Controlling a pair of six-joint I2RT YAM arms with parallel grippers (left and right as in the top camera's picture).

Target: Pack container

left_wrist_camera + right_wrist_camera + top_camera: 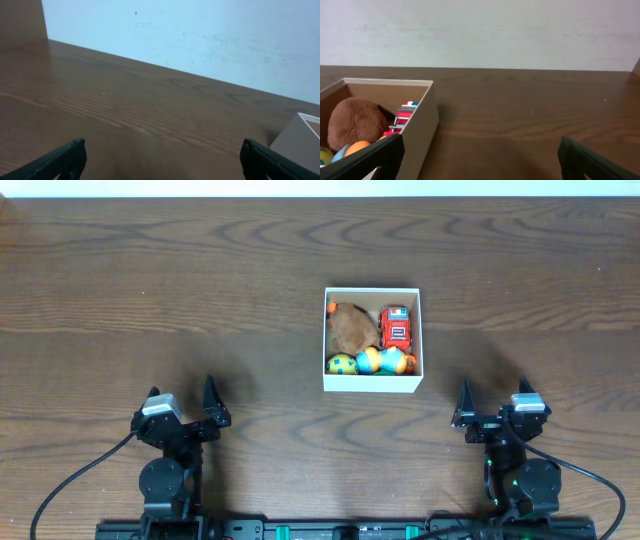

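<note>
The left gripper (162,161) has its jaws wide apart; its black fingers (62,160) show at both lower corners, over the brown wooden table (125,100). A corner of the container (300,142) shows at the right edge; a pale wall (200,30) stands behind.

Small square open-top cardboard container (372,384): white walls outside, plain brown inside. In it are a fuzzy brown plush toy (350,328), a red toy truck (396,327) with white and blue bits, a yellow-green spotted ball (342,364) and a blue-and-orange toy (385,361) (can't make out any pattern on that one). The wooden worktop (150,300) is dark brown with wavy grain. The fingers (60,159) are black.
</note>
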